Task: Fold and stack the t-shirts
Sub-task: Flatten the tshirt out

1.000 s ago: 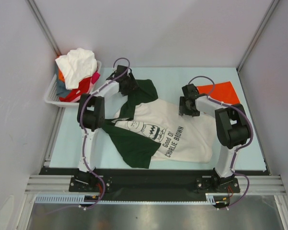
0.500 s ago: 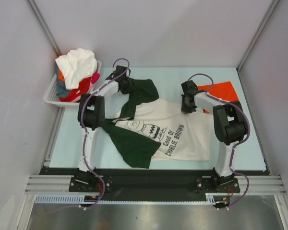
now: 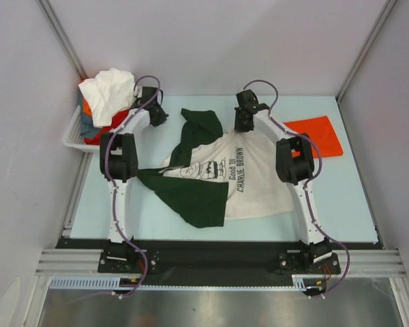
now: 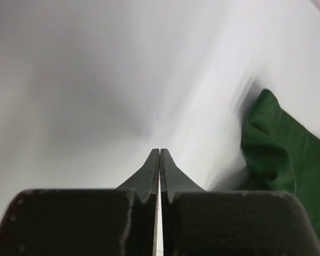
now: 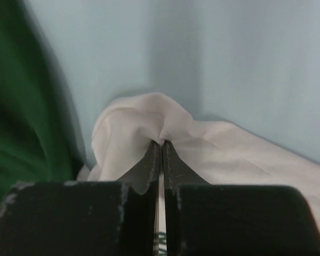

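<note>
- The cream t-shirt (image 3: 259, 184) lies rumpled on the table (image 3: 354, 204), to the right of the white basket (image 3: 71, 136) and nearer the arm bases than it. One green sleeve (image 3: 201, 129) reaches up level with the basket.
- It looks like light, limp cloth that will sag, crease and drag rather than keep a shape. I'd take it by the hem or shoulder corners, at two points at once.
- The right gripper (image 5: 161, 143) is pinched tight on a small peak of cream fabric at the shirt's far edge, well right of the basket.
- The left gripper (image 4: 159, 152) has its fingers pressed together with no cloth between them. It hangs just right of the basket, with the green sleeve near but apart.
- The orange-red t-shirt (image 3: 318, 133) lies flat farthest from the basket, beyond the cream one. I cannot tell whether the two overlap.
- The basket carries a heap of shirts (image 3: 109, 92), white on top, close to the left arm, which could snag it.
</note>
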`<state>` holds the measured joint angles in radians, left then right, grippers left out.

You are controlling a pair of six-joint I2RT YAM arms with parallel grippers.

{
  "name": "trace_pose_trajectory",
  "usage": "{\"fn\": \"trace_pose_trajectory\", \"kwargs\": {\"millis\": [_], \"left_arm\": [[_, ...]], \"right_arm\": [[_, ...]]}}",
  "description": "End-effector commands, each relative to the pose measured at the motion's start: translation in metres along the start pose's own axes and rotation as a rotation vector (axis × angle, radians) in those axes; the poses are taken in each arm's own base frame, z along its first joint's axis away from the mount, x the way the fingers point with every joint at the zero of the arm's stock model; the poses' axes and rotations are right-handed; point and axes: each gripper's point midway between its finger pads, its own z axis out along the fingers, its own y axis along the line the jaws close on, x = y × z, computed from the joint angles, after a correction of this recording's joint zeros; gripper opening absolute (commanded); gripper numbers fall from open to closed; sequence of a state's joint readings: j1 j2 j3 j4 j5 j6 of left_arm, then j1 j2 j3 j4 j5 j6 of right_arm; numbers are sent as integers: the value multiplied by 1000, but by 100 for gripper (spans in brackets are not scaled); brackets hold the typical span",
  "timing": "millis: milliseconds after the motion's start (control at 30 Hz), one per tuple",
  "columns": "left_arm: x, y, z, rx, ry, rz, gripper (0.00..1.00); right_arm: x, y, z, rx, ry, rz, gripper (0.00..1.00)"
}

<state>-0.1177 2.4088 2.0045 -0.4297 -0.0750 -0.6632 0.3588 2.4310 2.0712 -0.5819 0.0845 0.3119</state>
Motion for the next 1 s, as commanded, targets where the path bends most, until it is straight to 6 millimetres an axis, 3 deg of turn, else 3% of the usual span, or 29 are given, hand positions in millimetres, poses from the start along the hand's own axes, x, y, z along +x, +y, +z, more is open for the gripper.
{"fn": "trace_pose_trajectory", "kwargs": {"millis": [0, 33, 67, 133, 167, 233, 267, 300, 367, 400, 433, 500, 533, 567, 600, 633, 667, 767, 800, 833, 933, 967], "left_arm": [[-50, -23, -19, 69, -118, -48, 0], [-52, -26, -17, 82, -117, -48, 0], [-48, -27, -10, 88, -104, -47, 0], [-49, -42, -11, 145, -93, -40, 3], [-45, -46, -9, 166, -80, -36, 8], [-33, -64, -12, 233, -44, -4, 39], [-29, -69, -14, 248, -35, 10, 49], [-21, -72, -15, 252, -24, 31, 63], [-10, -87, -25, 275, -18, 57, 71], [3, -86, -25, 271, 3, 67, 75], [8, -97, -33, 289, -2, 83, 76], [21, -96, -33, 273, 10, 94, 82], [27, -99, -35, 275, 12, 105, 83], [32, -99, -32, 271, 21, 111, 84], [34, -101, -31, 275, 25, 115, 85], [44, -98, -22, 262, 51, 117, 85], [48, -97, -19, 258, 62, 116, 85], [58, -93, -1, 228, 88, 110, 83], [52, -99, 0, 241, 78, 103, 79], [59, -95, 9, 229, 94, 104, 75], [48, -94, 19, 227, 70, 83, 36], [42, -92, 21, 221, 58, 71, 14]], "right_arm": [[-36, -20, 16, 17, -42, 48, 0], [-44, -25, 18, 21, -55, 63, 0], [-70, -37, 12, 16, -107, 99, 0], [-78, -47, 22, -18, -118, 147, 0], [-92, -51, 21, -40, -159, 168, 4], [-105, -59, 15, -91, -181, 191, 18], [-110, -58, 12, -108, -194, 187, 39], [-109, -59, 11, -115, -189, 170, 46], [-114, -55, -4, -129, -198, 145, 58], [-104, -53, -4, -137, -172, 136, 59], [-109, -50, -18, -147, -187, 122, 60], [-108, -45, -28, -175, -200, 109, 60], [-89, -45, -22, -186, -156, 104, 60], [-102, -40, -42, -204, -202, 96, 60], [-101, -39, -47, -212, -205, 90, 60], [-91, -40, -47, -214, -194, 88, 60], [-98, -35, -64, -227, -221, 79, 60], [-89, -33, -76, -240, -218, 76, 62], [-95, -29, -91, -257, -238, 70, 63], [-93, -28, -96, -257, -237, 69, 64], [-81, -31, -111, -235, -233, 68, 64], [-67, -35, -108, -224, -206, 73, 64]]}}
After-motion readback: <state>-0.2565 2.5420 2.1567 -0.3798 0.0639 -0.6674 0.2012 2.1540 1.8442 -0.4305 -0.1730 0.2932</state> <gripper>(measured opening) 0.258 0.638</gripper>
